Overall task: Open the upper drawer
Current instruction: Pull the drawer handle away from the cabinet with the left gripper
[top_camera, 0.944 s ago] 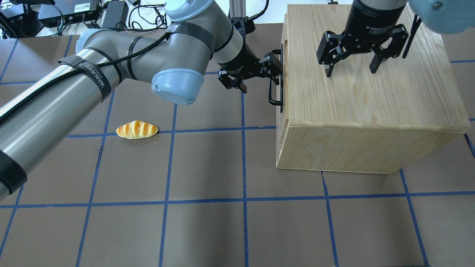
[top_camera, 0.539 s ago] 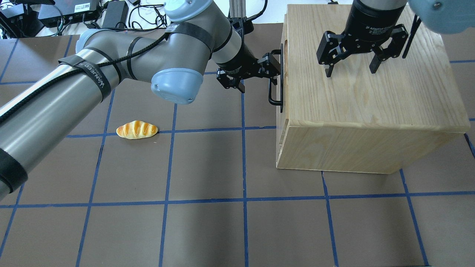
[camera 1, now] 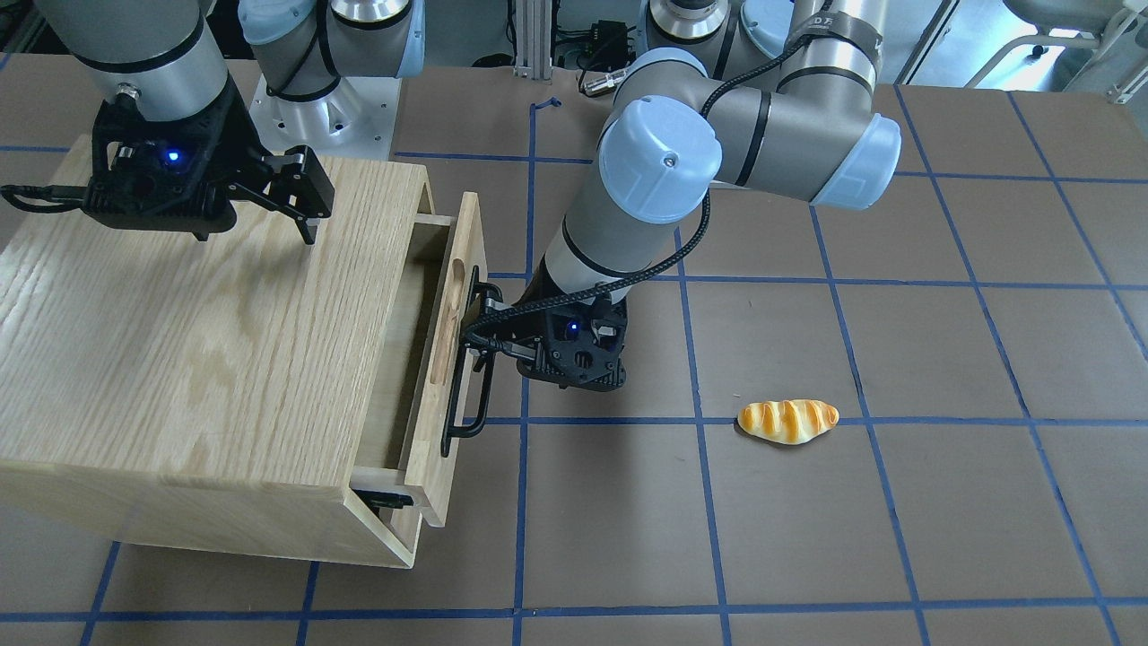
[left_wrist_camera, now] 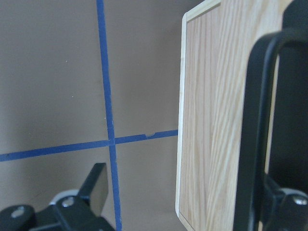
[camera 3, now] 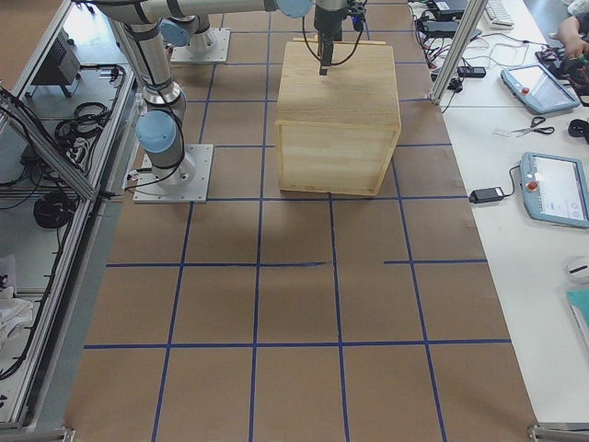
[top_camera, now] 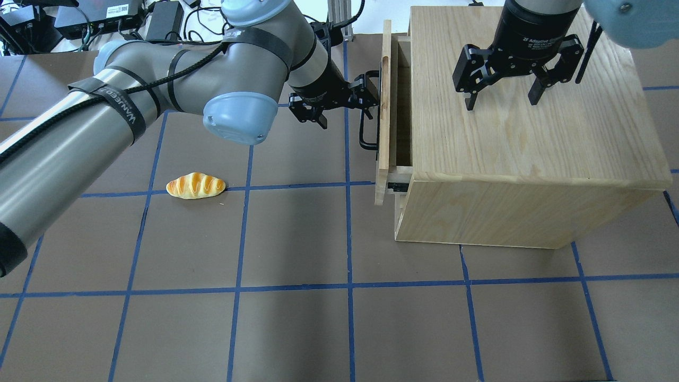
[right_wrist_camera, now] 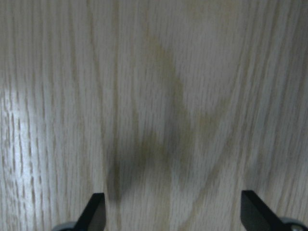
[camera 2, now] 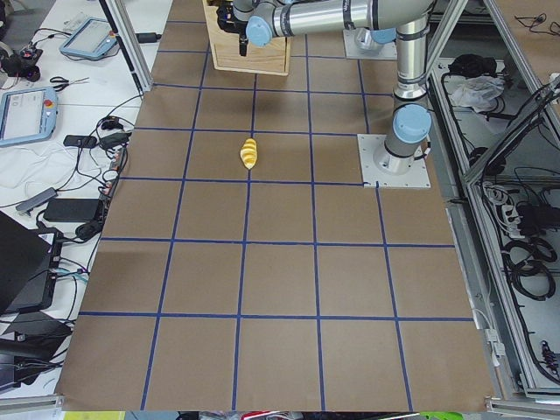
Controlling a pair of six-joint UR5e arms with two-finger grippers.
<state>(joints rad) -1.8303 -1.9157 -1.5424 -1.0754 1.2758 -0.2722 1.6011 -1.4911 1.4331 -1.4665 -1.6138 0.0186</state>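
The upper drawer of the oak cabinet stands partly out; its pale front panel has an oblong notch and a long black bar handle. My left gripper is open and points down beside the panel, with one finger hooked behind the handle. In the left wrist view the handle lies against the right finger, in front of the drawer front. My right gripper is open and empty just above the cabinet top.
A bread roll lies on the brown mat left of the cabinet in the top view, right of it in the front view. Blue tape lines grid the table. Cables and boxes lie beyond the far edge.
The drawer was shut and now stands a short way out. My left arm has drawn back leftward with the handle hooked. The right gripper has not moved.
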